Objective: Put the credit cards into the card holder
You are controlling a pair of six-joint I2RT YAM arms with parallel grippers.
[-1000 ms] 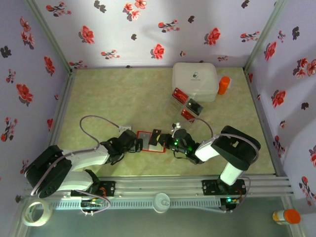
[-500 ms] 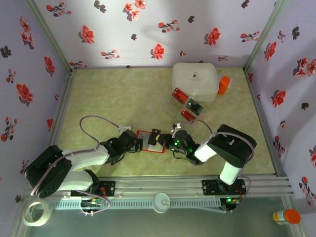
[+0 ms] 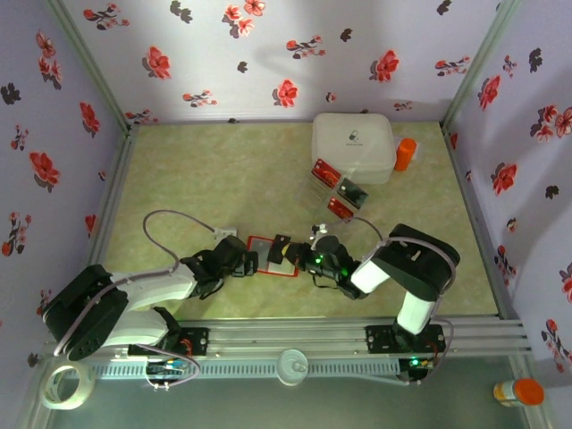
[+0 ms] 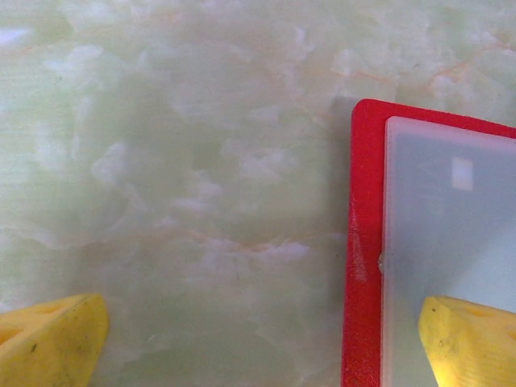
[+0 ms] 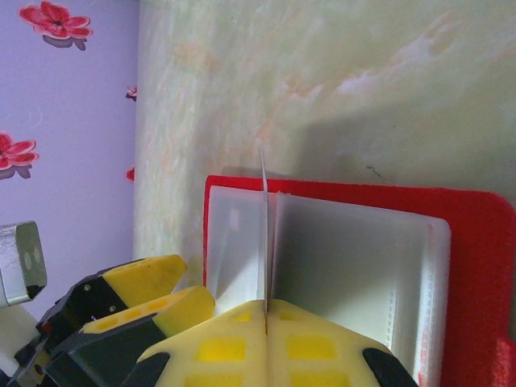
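Right gripper [image 5: 264, 313] clamped on credit card [image 5: 264, 218], edge-on just past its fingertips over card holder [image 5: 476, 258] pocket. Left gripper [image 4: 258, 343] wide open, empty, one fingertip [image 4: 472, 339] on holder. Line card with slot, push slow.

In left wrist view flat red folding wallet with pale pockets [image 4: 367, 242] runs off right and bottom edges; in right wrist view thin rectangular card [image 5: 264, 234] edge-on, face unreadable, base hidden inside right gripper [image 5: 266, 314].
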